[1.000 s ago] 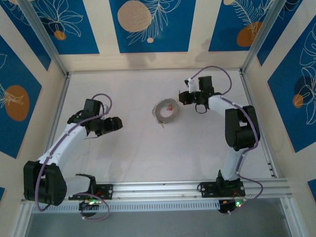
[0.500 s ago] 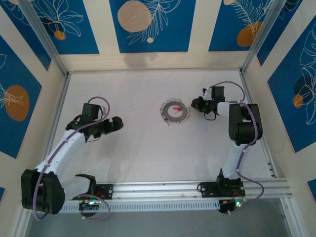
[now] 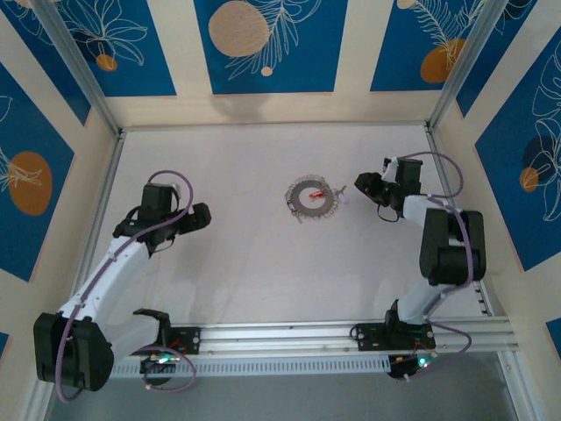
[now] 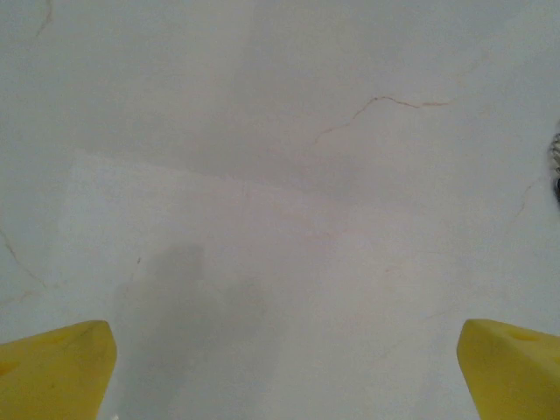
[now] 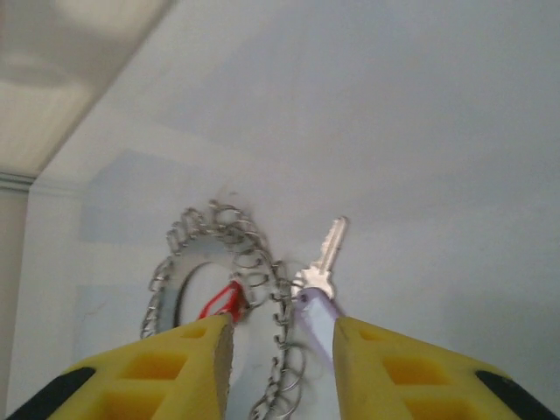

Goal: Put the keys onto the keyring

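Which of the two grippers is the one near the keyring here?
The right gripper: the keyring and the lilac-headed key lie just ahead of it. The left gripper hangs open over bare table, well away.

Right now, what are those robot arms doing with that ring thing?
The right gripper, jaws parted, is right at a purple-headed key lying against the edge of the keyring on the table. Whether the key is hooked on is hard to tell. The left gripper hangs wide open over bare table, off to the side.

Bright even light, faint soft shadows, wrist cams blurry nr lens, top cam sharp
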`<state>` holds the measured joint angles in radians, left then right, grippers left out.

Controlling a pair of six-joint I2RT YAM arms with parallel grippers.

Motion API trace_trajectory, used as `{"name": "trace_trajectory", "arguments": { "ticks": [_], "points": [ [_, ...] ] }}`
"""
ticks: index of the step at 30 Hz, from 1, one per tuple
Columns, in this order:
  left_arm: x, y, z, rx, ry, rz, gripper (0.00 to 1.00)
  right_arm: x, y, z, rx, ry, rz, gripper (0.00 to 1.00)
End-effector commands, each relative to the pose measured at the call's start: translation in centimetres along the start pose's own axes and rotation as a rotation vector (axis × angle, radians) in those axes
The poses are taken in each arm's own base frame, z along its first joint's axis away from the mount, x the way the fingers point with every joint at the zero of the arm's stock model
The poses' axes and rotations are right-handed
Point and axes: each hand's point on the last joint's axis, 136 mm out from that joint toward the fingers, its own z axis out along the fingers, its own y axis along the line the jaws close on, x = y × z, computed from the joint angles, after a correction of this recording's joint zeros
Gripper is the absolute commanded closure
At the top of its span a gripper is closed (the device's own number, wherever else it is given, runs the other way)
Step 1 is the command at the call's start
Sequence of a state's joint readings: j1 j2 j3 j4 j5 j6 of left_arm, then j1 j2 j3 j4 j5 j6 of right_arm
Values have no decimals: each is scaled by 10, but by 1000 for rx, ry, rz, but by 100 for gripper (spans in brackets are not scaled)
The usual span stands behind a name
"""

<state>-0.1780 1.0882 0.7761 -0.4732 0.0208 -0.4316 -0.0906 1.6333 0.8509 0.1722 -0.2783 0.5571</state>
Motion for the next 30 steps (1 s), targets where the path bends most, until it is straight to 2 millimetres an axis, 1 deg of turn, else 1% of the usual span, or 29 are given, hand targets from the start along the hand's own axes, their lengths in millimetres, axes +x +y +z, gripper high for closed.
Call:
{"name": "trace_trajectory", "arguments": {
  "ticks": [1, 4, 6, 7, 8, 9, 12, 15, 18, 21, 23, 25, 27, 30],
  "points": [
    [-21, -4, 8, 12, -73, 123, 0, -11, 36, -32, -8, -123, -221, 59],
    [-32, -5, 20, -12, -123, 275, 0, -1, 58, -58, 24, -213, -436, 50],
    [-36, 0, 27, -52, -171, 415, 0, 11, 65, -71, 49, -280, -574, 38],
    [-38, 1, 29, -60, -199, 466, 0, 14, 68, -77, 62, -307, -627, 24],
    [-37, -1, 31, -51, -227, 539, 0, 19, 67, -82, 80, -334, -669, 0],
    [-37, 0, 32, -52, -262, 586, 0, 22, 64, -88, 99, -356, -692, 1],
    [-41, 5, 36, -81, -348, 597, 0, 27, 50, -98, 132, -425, -699, 1],
    [-39, 8, 43, -79, -440, 600, 0, 39, 39, -96, 154, -451, -787, 1],
    [-38, 5, 45, -54, -515, 611, 0, 45, 25, -89, 148, -448, -777, 1],
    [-37, -5, 56, 1, -515, 638, 0, 45, 8, -82, 155, -471, -741, 1],
    [-36, -8, 65, 24, -531, 636, 0, 40, 5, -79, 148, -490, -738, 1],
    [-39, -5, 73, 8, -541, 630, 0, 33, 4, -74, 126, -489, -706, 1],
    [-44, 4, 77, -26, -525, 585, 0, 27, 2, -68, 104, -496, -663, 1],
    [-46, 16, 77, -33, -537, 529, 0, 30, -14, -49, 115, -464, -642, 1]
  ]
}}
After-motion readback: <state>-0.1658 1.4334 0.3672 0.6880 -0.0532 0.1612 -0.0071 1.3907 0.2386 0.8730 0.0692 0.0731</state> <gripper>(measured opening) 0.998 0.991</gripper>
